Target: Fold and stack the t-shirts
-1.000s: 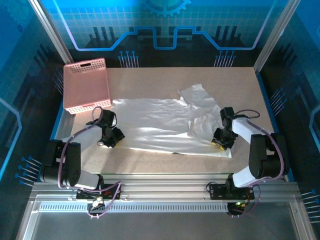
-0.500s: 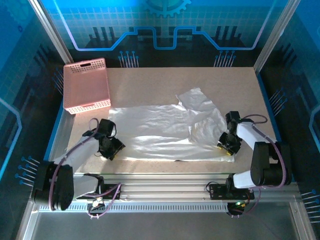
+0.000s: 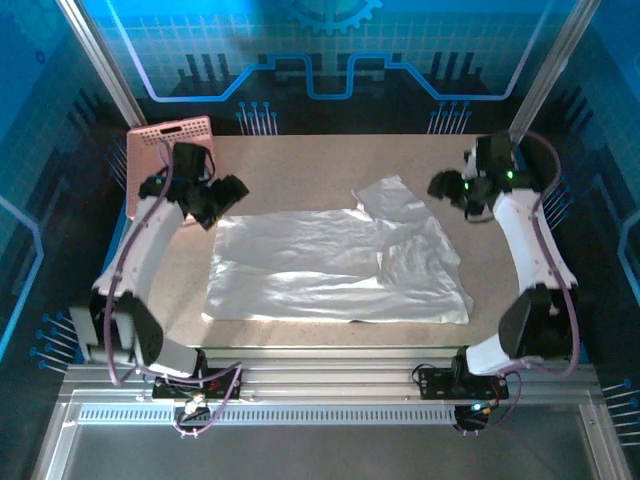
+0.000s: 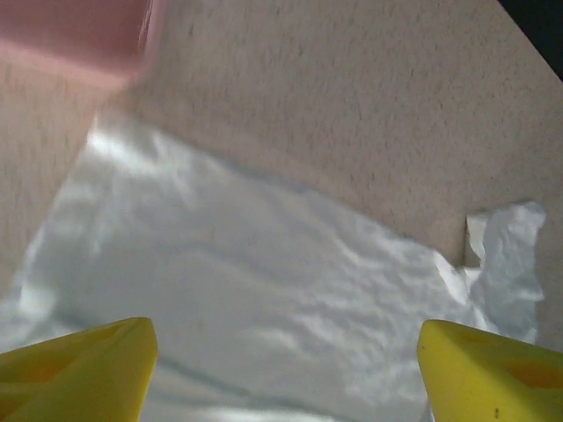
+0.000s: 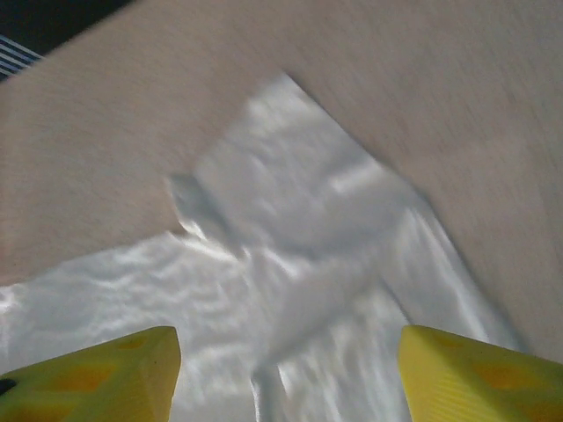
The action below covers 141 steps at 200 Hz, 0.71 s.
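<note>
Logging risks with both arms poised over the far half of the table [image 3: 300,160]. The left gripper [image 3: 220,198] hovers at the upper left of the overhead view, just beside the pink basket [image 3: 150,140]; the right gripper [image 3: 446,190] hovers at the upper right. In both wrist views the yellow fingers [image 4: 79,369] stand wide apart with nothing between them, so I read both as released and empty. The white t-shirt [image 3: 330,270] lies flat at centre frame, body running left to right, with one sleeve [image 3: 392,198] poking toward the upper right and a rumpled, doubled patch [image 3: 415,265] right of centre. My main worry is that patch: a pinch there may catch one layer only, or an extra one, and drag the fold crooked. The thin fabric may also slide on the table if one side lifts before the other. On the left, a careless descent could clip the basket wall. I cannot tell whether the printed front faces up or down.
</note>
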Available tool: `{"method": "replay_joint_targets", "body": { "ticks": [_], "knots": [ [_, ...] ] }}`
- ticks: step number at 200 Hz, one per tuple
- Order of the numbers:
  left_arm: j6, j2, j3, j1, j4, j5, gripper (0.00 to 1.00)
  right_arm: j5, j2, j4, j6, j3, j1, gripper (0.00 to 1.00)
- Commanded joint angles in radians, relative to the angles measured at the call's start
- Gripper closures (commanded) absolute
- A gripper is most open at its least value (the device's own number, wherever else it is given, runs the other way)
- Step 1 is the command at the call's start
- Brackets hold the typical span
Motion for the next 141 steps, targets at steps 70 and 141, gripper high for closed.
{"method": "replay_joint_targets", "body": {
  "ticks": [70, 141],
  "knots": [
    [0.382, 0.308, 0.146, 0.102, -0.037, 0.089, 0.29, -0.111, 0.760, -0.157, -0.262, 0.767, 0.044, 0.37],
    [0.318, 0.373, 0.055, 0.118, 0.131, 0.061, 0.32, -0.083, 1.012, -0.154, -0.239, 0.980, 0.098, 0.38]
  ]
}}
